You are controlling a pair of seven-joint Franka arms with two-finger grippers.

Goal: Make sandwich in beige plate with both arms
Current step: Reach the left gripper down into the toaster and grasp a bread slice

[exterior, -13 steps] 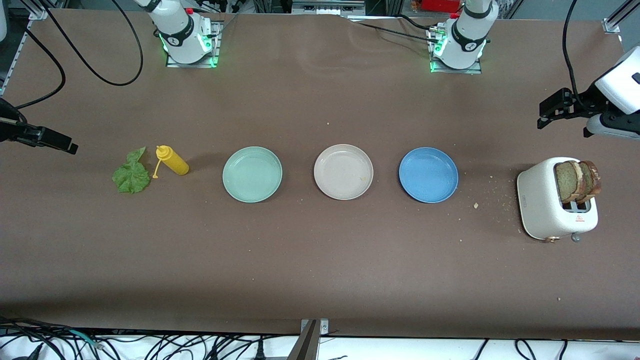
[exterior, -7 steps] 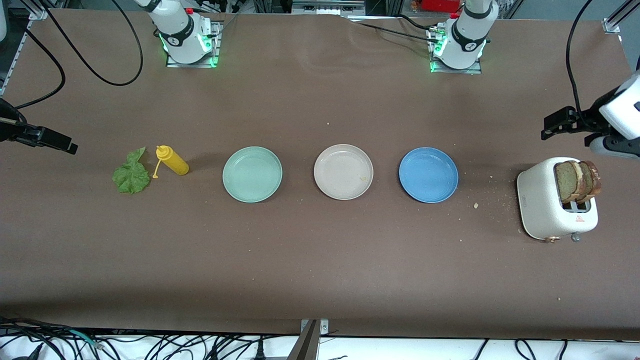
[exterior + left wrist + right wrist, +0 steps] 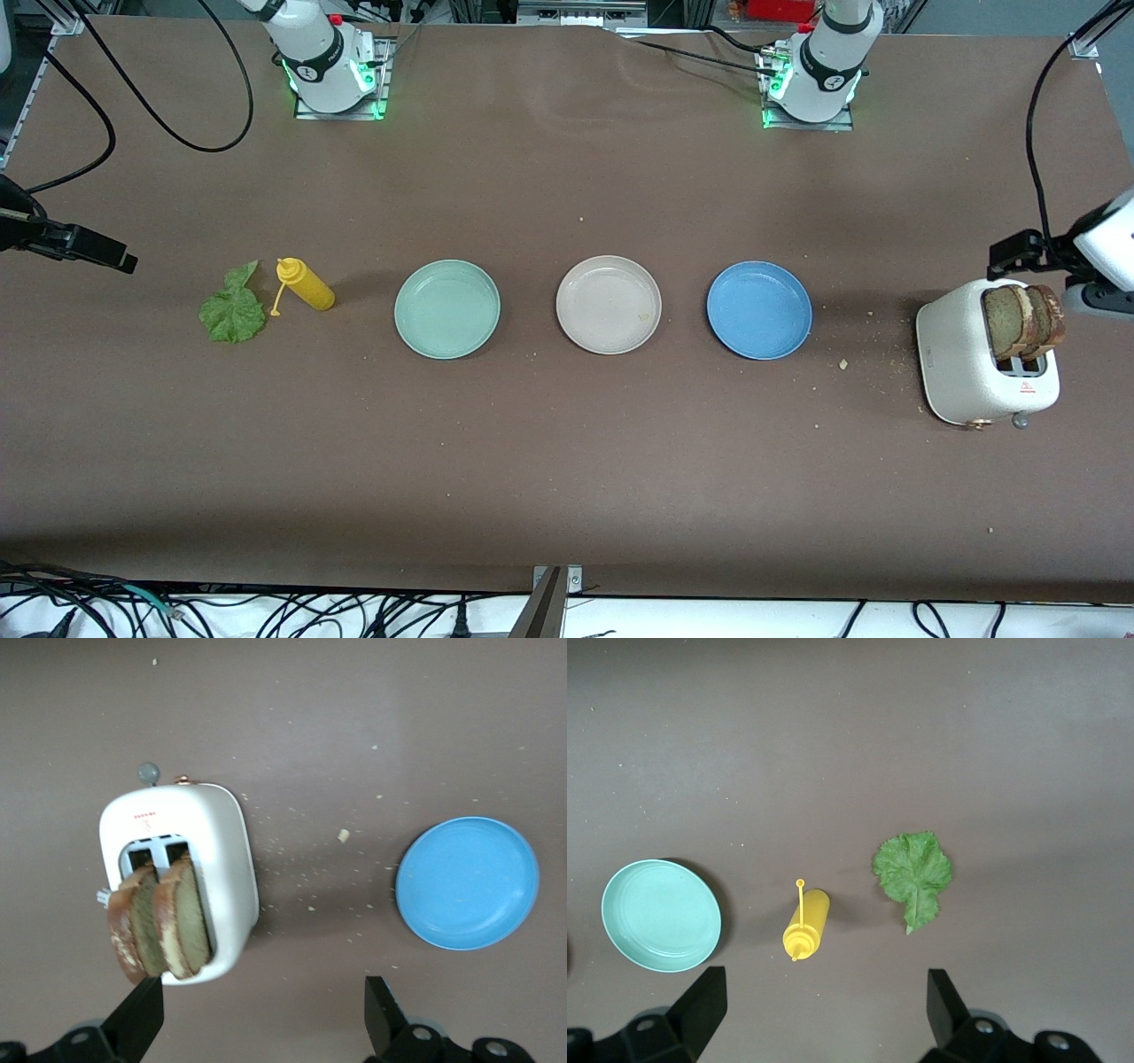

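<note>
The beige plate [image 3: 609,304] lies bare in the middle of the table, between two other plates. Two brown toasted bread slices [image 3: 1021,319] [image 3: 168,921] stand up out of a white toaster [image 3: 957,354] [image 3: 226,842] at the left arm's end. A crinkly green lettuce leaf [image 3: 233,310] [image 3: 914,870] lies flat at the right arm's end. My left gripper [image 3: 1014,254] [image 3: 261,1014] hangs open and holds nothing, over the toaster's edge and the table beside it. My right gripper [image 3: 111,257] [image 3: 824,1001] waits open and holds nothing, over bare table by the lettuce.
A mint green plate [image 3: 447,308] [image 3: 660,914] and a blue plate [image 3: 759,309] [image 3: 467,883] flank the beige one. A yellow squeeze bottle [image 3: 306,283] [image 3: 806,926] stands upright beside the lettuce. Crumbs dot the table between the blue plate and the toaster.
My left gripper has come down the view and toward the toaster, from over bare table to right by the bread slices. The right arm has not moved.
</note>
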